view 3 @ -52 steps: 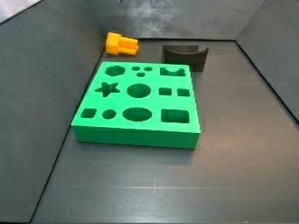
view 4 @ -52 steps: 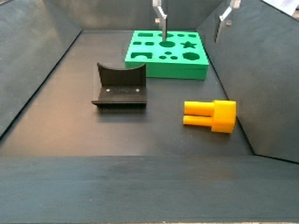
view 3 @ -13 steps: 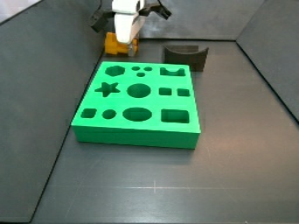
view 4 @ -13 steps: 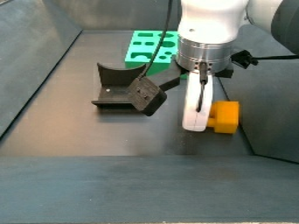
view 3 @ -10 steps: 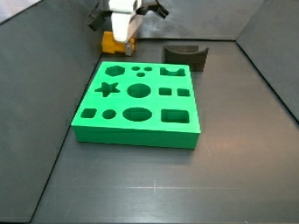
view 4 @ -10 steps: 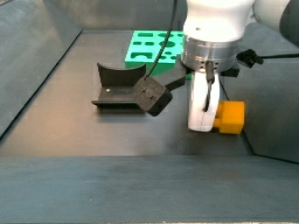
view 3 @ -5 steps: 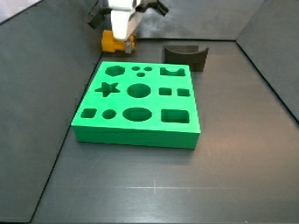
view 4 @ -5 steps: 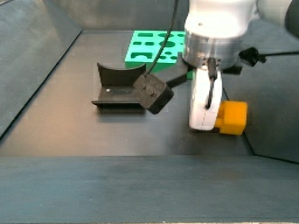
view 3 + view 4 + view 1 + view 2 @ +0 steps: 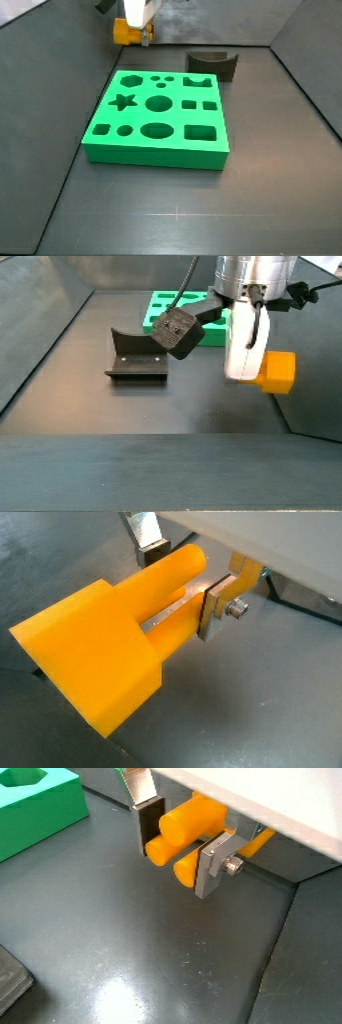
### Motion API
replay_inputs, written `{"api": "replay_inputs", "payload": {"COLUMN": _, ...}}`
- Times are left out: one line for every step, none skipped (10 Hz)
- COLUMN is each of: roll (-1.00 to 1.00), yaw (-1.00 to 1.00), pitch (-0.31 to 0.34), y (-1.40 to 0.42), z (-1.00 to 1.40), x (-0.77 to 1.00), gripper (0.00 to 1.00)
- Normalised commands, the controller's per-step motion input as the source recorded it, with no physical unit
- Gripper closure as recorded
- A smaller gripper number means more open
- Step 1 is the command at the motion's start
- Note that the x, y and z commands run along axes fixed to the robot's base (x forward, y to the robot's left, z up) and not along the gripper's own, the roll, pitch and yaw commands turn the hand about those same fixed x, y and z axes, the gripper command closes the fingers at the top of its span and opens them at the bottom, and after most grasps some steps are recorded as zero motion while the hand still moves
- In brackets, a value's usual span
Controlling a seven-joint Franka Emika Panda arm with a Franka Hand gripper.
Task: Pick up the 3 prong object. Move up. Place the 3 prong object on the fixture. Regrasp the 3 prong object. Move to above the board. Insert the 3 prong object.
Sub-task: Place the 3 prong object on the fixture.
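Both side views look down from opposite ends of the dark counter: one from the end nearer the bright green slab with cut-out holes, one from beyond the dark notched fixture. Both wrist views sit close to the gripper, showing its orange-yellow plastic block.

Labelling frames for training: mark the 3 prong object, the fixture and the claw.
3 prong object (image 9: 278, 371): side view, orange block face.
Fixture (image 9: 136, 357): side view, notched top.
Claw (image 9: 178, 836): wrist view, between fingertips, shut on the piece.
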Motion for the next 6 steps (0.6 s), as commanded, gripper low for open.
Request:
{"api": "replay_inputs", "payload": {"roll": -0.01, "yaw": 0.00, "pitch": 0.000, "y": 0.00, "z": 1.00, "x": 0.00, "gripper": 1.00}}
{"api": "replay_inputs", "payload": {"roll": -0.03, "yaw": 0.00, "pitch": 0.017, "y": -0.01, "z": 1.00, "x": 0.00, "gripper": 1.00}}
{"api": "replay_inputs", "payload": {"roll": -0.04, "yaw": 0.00, "pitch": 0.019, "y": -0.01, "z": 1.00, "x": -0.01, "gripper": 1.00}}
{"api": "replay_inputs", "payload": {"roll": -0.06, "yaw": 0.01, "pitch": 0.022, "y": -0.01, "z": 1.00, "x": -0.01, "gripper": 1.00}}
{"api": "replay_inputs", "payload": {"roll": -0.08, "yaw": 0.01, "pitch": 0.022, "y": -0.01, "z": 1.00, "x": -0.01, "gripper": 1.00}}
{"api": "replay_inputs", "payload": {"roll": -0.11, "yaw": 0.01, "pitch": 0.020, "y": -0.02, "z": 1.00, "x": -0.02, "gripper": 1.00}}
